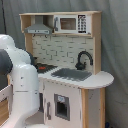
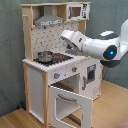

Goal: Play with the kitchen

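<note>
The kitchen is pale wood with white panels. In the first exterior view it shows a black faucet, a grey sink, a hood and a microwave. The second exterior view shows its stovetop, with a metal pot on it. Below the knobs, the oven door hangs open. My white arm reaches in from the second exterior view's right. Its gripper end is above the back of the stovetop, in front of the tiled back wall. In the first exterior view the arm hides the gripper.
A grey curtain hangs behind the kitchen. The floor is wood. The open oven door sticks out low in front of the kitchen. The arm's large base joints fill the first exterior view's left foreground.
</note>
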`<state>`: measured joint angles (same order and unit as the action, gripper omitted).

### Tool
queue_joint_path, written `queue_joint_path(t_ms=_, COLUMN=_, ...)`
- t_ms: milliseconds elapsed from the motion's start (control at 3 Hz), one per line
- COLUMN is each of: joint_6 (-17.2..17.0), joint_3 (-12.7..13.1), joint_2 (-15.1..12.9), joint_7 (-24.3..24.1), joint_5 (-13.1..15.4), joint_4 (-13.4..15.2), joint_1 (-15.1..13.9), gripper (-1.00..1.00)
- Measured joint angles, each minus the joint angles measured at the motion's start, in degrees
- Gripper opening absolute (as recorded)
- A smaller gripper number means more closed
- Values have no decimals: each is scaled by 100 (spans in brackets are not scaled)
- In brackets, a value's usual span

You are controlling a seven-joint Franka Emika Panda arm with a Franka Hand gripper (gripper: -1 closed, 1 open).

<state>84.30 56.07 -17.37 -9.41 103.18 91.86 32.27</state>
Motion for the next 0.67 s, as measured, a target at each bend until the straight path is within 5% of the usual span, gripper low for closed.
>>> queue_joint_path(t_ms=667, joint_6=233, joint_3=-2, joint_2=536, joint_7=680, joint_5=0, joint_4=763, joint_1=-173, gripper=100)
